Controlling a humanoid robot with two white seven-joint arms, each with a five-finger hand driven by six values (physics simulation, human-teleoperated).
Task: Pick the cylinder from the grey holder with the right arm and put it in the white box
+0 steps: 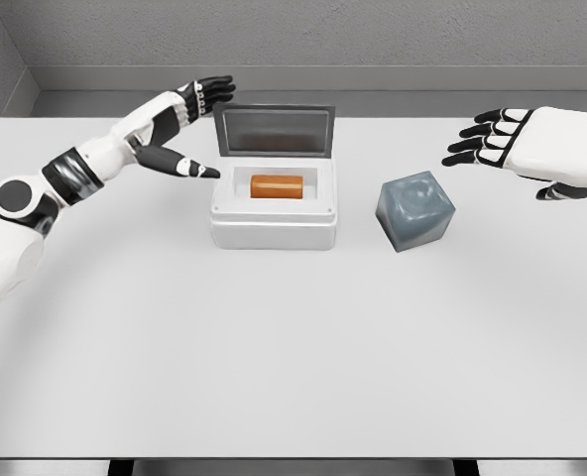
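Orange cylinder lies on its side inside the white rectangular box, whose grey lid stands open at the back. Grey translucent cube-shaped holder sits just right of the box, tilted, apart from it; looks empty, though the top is hard to read. Right hand hovers above and right of the holder, fingers spread, holding nothing. Left hand is beside the box's left edge and lid, fingers apart, thumb pointing at the box. White table underneath.
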